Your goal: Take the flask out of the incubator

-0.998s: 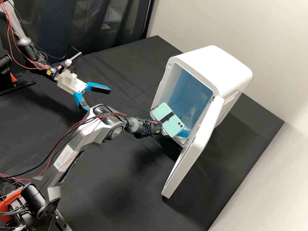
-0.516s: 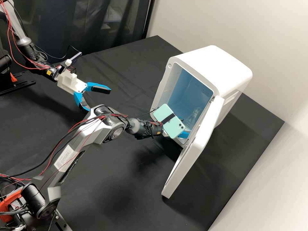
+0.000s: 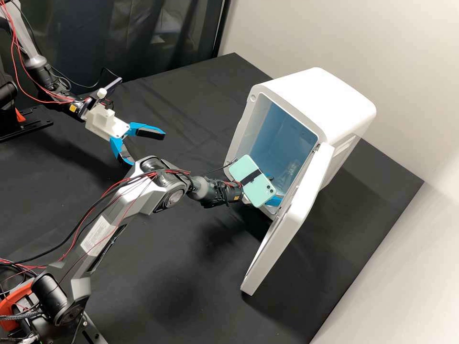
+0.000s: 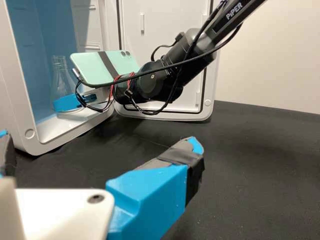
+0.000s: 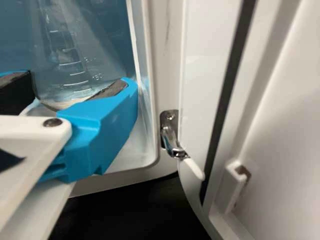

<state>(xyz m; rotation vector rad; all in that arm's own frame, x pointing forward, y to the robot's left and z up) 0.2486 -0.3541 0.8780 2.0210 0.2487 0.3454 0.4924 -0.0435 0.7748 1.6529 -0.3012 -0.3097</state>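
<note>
Right wrist view: flask [image 5: 70, 55] base clamped between the right jaws inside the incubator [image 5: 155, 50]; left jaws wide.

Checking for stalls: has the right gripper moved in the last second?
Yes, slightly: the right gripper edged deeper into the incubator, toward its open door.

My right gripper [image 3: 275, 198] mostly hidden behind phone [image 3: 252, 180] in high view. Flask [image 5: 70, 55] neck cut off by right wrist view's edge. In left wrist view, flask base hidden behind my blue finger [image 4: 66, 103].
</note>
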